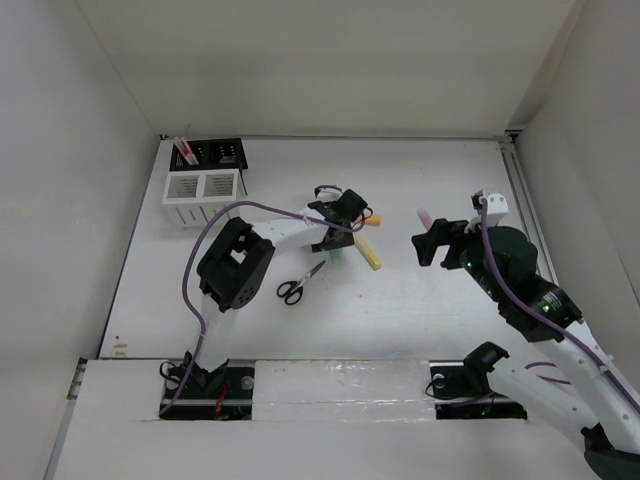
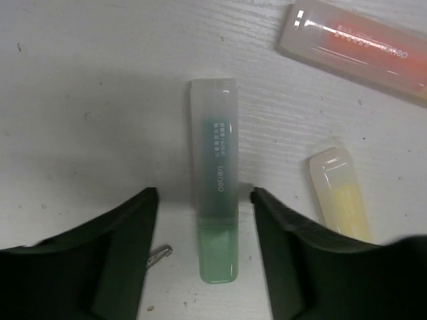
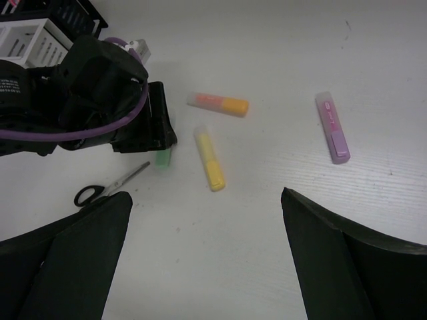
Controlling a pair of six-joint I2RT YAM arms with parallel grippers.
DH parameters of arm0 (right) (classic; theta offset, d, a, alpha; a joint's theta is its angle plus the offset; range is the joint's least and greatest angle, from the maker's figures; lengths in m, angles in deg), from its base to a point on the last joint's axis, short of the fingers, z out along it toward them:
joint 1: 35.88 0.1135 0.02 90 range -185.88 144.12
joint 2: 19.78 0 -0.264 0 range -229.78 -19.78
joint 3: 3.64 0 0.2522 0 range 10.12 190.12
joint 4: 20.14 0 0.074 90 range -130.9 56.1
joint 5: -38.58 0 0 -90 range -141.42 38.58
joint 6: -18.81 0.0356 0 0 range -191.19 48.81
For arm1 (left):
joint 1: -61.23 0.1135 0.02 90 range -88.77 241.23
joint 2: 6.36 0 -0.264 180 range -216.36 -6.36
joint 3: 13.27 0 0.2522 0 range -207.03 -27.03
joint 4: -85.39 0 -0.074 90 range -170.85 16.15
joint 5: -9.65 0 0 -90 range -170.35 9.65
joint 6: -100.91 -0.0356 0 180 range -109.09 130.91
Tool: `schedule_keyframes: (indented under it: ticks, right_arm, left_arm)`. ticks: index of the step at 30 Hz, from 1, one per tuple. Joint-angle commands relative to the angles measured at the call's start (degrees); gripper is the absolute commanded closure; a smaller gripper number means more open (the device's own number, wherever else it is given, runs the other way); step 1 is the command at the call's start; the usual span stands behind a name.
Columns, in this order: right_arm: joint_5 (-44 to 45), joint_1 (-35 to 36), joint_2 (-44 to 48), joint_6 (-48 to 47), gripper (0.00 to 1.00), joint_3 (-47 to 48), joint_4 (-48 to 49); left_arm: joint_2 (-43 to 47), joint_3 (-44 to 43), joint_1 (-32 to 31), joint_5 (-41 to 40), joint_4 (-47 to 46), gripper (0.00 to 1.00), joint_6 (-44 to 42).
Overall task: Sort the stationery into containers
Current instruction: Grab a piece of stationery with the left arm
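Left claw point(image 2: 203, 195) spread astride stubby translucent green marker point(image 2: 215, 200), not touching; right claw point(image 3: 205, 195) released wide; matte white grained tabletop point(image 2: 80, 80).

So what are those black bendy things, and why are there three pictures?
Those are two robot arms, each ending in a two-finger pincher. One picture looks down from above; the others come from a camera on each wrist. On the white table lie a stubby green marker, a yellow marker, an orange marker, a pink marker and black-handled scissors. Far back stand a white slatted box and a black mesh holder. The left pincher has its fingers either side of the green marker, not squeezing it. The right pincher is open and empty.
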Motion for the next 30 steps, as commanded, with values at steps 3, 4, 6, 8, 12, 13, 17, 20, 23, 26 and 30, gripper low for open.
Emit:
schedule_keyframes:
  ticks: [3,4,6,8,12,13,17,20,23,26,30]
  right_arm:
    - [-0.51,-0.27,1.17,-0.11,0.00,0.35,2.90]
    - [-0.51,-0.27,1.17,-0.11,0.00,0.35,2.90]
    - [-0.51,-0.27,1.17,-0.11,0.00,0.35,2.90]
    - [-1.03,-0.27,1.17,-0.11,0.00,0.35,2.90]
    - [-1.56,-0.27,1.70,-0.11,0.00,0.35,3.43]
    - [-2.17,-0.27,1.70,-0.11,0.00,-0.26,3.95]
    - [-2.70,-0.27,2.31,-0.11,0.00,-0.87,3.96]
    - [-2.70,-0.27,2.84,-0.11,0.00,-1.49,4.48]
    - [-3.23,-0.27,2.84,-0.11,0.00,-2.19,5.01]
    - [-4.63,-0.27,3.37,-0.11,0.00,-2.81,6.32]
    - [-7.27,-0.27,3.37,-0.11,0.00,-4.48,8.79]
  left_arm:
    - [-2.98,-0.77,-0.11,0.48,2.19,0.66,1.27]
    - [-2.99,-0.77,-0.11,0.48,2.19,0.73,1.27]
    - [-3.51,-0.77,-0.11,0.48,2.19,0.92,1.27]
    - [-3.51,-1.29,-0.11,0.48,2.80,1.00,0.65]
    - [-1.76,-3.39,2.16,-1.01,4.46,1.00,-1.63]
    - [-0.88,-4.01,2.78,-2.41,4.47,1.00,-2.85]
    - [5.35,-7.88,6.03,-7.07,5.18,1.00,-6.98]
    - [8.70,-13.24,9.02,-12.51,7.29,1.00,-10.15]
    - [10.98,-18.15,14.29,-15.86,8.96,1.00,-11.82]
    - [14.50,-20.62,19.47,-17.36,8.17,1.00,-14.53]
    - [16.61,-23.52,25.01,-24.20,7.37,1.00,-17.71]
